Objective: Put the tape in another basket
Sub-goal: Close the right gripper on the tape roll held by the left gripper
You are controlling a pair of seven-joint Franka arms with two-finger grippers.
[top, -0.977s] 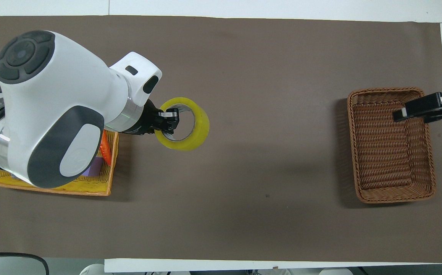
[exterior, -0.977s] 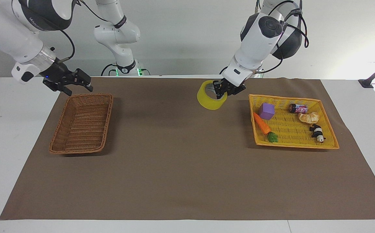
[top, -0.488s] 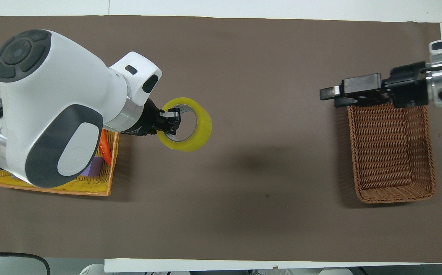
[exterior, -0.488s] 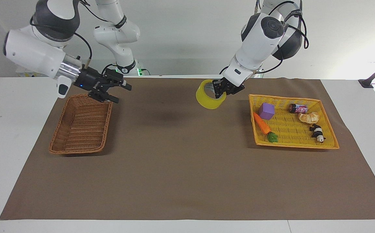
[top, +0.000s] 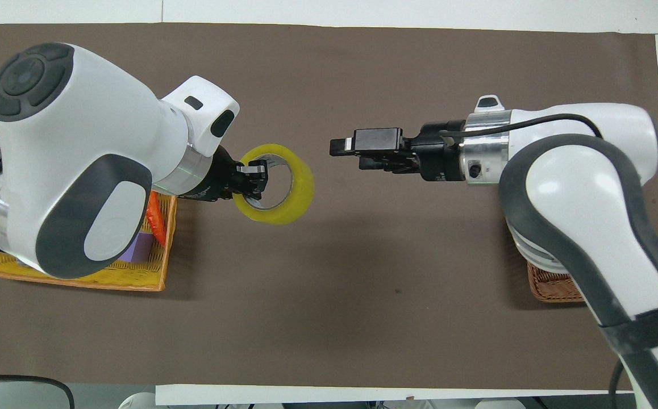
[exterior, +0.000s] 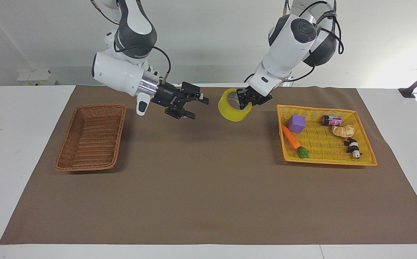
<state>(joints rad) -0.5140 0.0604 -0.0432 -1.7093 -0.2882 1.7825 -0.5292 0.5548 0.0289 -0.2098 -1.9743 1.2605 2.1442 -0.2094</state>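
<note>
The tape [exterior: 229, 109] [top: 292, 201], a wide yellow roll, hangs in the air over the brown mat beside the yellow basket. My left gripper [exterior: 246, 103] [top: 254, 180] is shut on the roll's wall, one finger inside the core. My right gripper [exterior: 200, 109] [top: 346, 156] hovers over the mat a short gap from the roll, pointing at it, fingers open and holding nothing. The brown wicker basket [exterior: 89, 136] lies empty toward the right arm's end of the table. In the overhead view only its corner [top: 550, 287] shows under the right arm.
A yellow woven basket [exterior: 329, 162] [top: 107, 278] toward the left arm's end holds a purple cube [exterior: 296, 123], a carrot [exterior: 292, 139], a can [exterior: 331, 120], a croissant [exterior: 343, 130] and a panda figure [exterior: 353, 147]. A brown mat [exterior: 201, 187] covers the table.
My right arm has swung from over the brown basket across the mat to a spot close to the tape. The left gripper and the tape have barely moved.
</note>
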